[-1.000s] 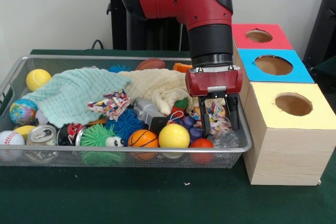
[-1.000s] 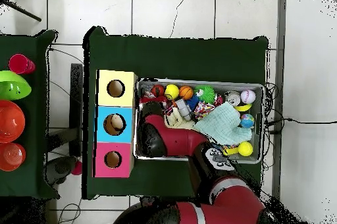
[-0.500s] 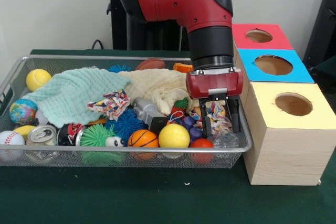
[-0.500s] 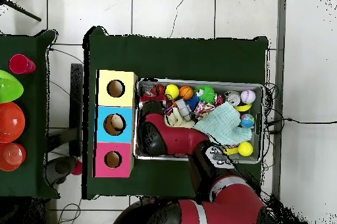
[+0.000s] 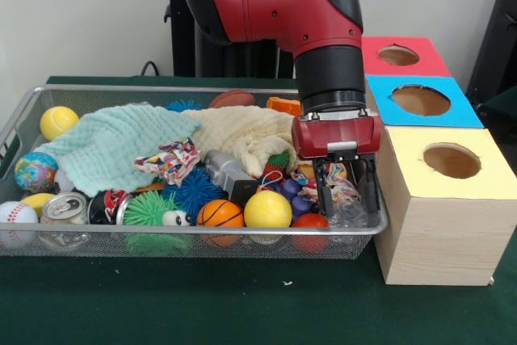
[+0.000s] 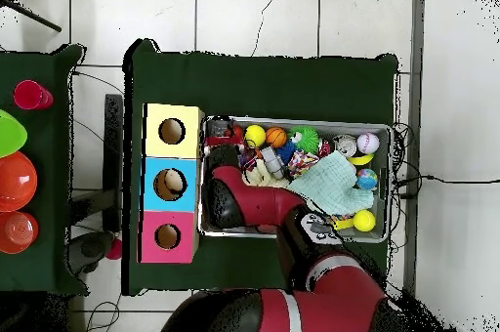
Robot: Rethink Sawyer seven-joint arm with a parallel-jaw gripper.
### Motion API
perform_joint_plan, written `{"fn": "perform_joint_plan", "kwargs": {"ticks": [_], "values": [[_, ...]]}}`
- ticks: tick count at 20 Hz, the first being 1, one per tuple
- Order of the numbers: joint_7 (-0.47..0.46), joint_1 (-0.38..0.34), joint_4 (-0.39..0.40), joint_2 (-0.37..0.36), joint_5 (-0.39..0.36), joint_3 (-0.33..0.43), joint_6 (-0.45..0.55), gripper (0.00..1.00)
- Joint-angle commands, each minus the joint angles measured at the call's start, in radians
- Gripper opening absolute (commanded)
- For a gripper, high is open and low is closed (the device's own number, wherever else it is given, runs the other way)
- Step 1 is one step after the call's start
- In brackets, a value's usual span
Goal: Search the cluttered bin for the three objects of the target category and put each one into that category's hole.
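The arm is bent down at an angle over the bin's corner beside the wooden box. The gripper jaws are spread open around a crumpled clear bottle, close against the rim.

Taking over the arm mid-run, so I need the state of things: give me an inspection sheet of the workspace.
Surface: green-covered table.
Job's things: wire bin full; clear crumpled bottle in its corner nearest the boxes; blue hole is the middle of three.
Clutter: teal towel, cream cloth, balls, cans, spiky toys.
Gripper: gripper open, lowered over the bottle.
Cables: black cable on the floor beside the table.
Surroundings: side table with red and green bowls.
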Motion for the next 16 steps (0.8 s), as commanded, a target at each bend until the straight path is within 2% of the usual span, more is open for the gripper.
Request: {"fn": "perform_joint_plan", "kwargs": {"ticks": [1,8,16], "values": [[0.170,0.009,-0.098,0.043,-0.036,0.009,-0.092,1.00],[0.170,0.010,-0.099,0.040,-0.039,0.007,-0.088,1.00],[0.130,0.030,-0.097,0.045,-0.020,-0.030,-0.001,1.00]]}}
